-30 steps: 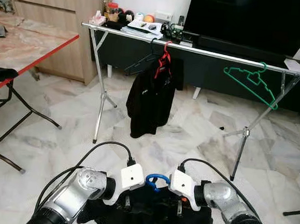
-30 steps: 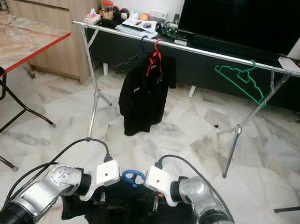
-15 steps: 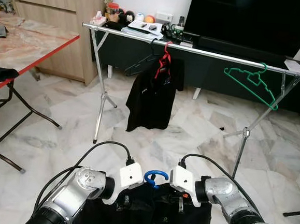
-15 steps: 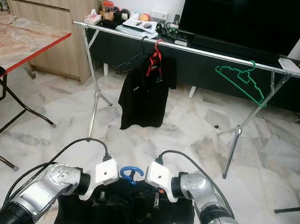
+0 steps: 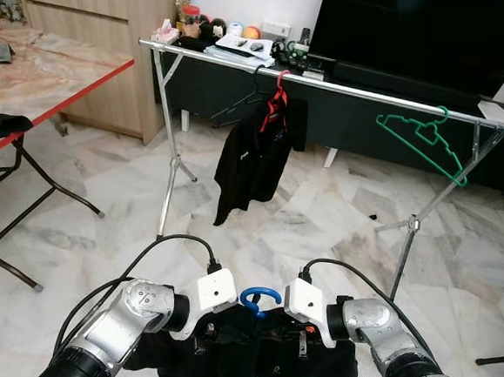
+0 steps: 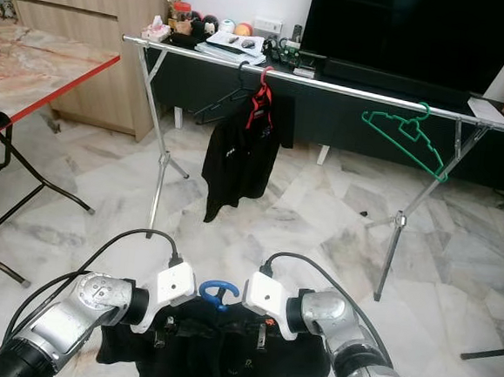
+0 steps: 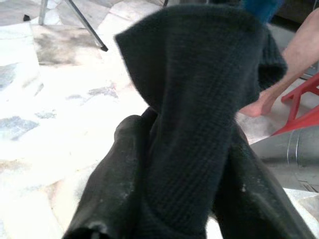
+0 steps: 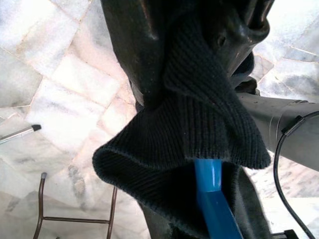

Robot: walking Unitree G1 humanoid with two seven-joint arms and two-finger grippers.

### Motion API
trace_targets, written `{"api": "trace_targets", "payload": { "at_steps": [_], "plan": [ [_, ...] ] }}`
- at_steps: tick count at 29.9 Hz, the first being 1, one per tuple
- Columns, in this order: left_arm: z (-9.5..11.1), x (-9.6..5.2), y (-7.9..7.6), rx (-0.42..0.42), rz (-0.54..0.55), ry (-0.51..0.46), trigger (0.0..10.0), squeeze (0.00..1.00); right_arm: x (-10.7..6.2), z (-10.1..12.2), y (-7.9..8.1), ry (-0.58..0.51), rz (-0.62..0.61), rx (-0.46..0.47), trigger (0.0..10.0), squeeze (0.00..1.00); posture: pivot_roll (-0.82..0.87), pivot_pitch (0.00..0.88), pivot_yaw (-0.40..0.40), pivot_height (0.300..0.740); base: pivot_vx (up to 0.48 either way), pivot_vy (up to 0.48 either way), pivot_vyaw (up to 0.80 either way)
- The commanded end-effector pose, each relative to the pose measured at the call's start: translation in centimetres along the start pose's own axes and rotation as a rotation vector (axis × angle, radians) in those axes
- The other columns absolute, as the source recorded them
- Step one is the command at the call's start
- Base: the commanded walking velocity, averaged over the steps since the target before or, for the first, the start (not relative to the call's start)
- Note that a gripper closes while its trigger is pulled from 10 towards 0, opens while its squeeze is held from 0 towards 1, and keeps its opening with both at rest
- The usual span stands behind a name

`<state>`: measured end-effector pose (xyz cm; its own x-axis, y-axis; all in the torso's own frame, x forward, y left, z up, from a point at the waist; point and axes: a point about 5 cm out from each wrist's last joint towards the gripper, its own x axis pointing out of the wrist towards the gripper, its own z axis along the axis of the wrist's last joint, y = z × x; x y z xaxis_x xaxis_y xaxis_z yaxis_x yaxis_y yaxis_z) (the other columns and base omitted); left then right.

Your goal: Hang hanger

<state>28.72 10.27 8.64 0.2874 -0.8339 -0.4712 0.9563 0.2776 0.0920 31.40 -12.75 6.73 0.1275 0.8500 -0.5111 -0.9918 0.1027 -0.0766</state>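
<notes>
A blue hanger's hook (image 5: pixel 256 298) rises between my two wrists, low in front of me. A black knit garment (image 6: pixel 209 347) hangs on that hanger. My left gripper (image 5: pixel 206 333) is shut on the garment's left shoulder, and the knit is pinched between its fingers (image 7: pixel 112 199). My right gripper (image 5: pixel 302 343) is shut on the right shoulder, where the blue hanger (image 8: pixel 212 199) runs under the collar. Ahead stands the silver clothes rail (image 5: pixel 347 87), well above and beyond both grippers.
On the rail hang a black shirt on a red hanger (image 5: pixel 253 158), an empty black hanger (image 5: pixel 234 107) and an empty green hanger (image 5: pixel 423 141). The rack's legs (image 5: pixel 172 160) stand on marble floor. A red-edged table (image 5: pixel 43 67) is at left. A person's foot (image 7: pixel 259 107) is nearby.
The held garment hangs straighter and its hook has shifted slightly left and up. The black shirt on the rail has twisted sideways and looks narrower.
</notes>
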Motion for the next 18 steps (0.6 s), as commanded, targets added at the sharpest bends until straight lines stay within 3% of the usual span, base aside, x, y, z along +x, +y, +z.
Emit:
{"api": "trace_targets", "payload": {
  "at_steps": [1,18],
  "plan": [
    [-0.23,0.68,-0.81,0.007,-0.057,0.017,0.0,0.0,-0.56,1.44,-1.03,-0.051,-0.047,-0.049,0.0,0.0,0.1,0.019,-0.116,0.74,0.0,0.0,0.0],
    [0.0,0.7,-0.7,0.014,-0.058,0.011,0.0,0.0,-0.57,1.06,-1.09,-0.028,-0.073,-0.035,0.0,0.0,0.11,0.037,-0.118,0.74,0.0,0.0,0.0]
  ]
}}
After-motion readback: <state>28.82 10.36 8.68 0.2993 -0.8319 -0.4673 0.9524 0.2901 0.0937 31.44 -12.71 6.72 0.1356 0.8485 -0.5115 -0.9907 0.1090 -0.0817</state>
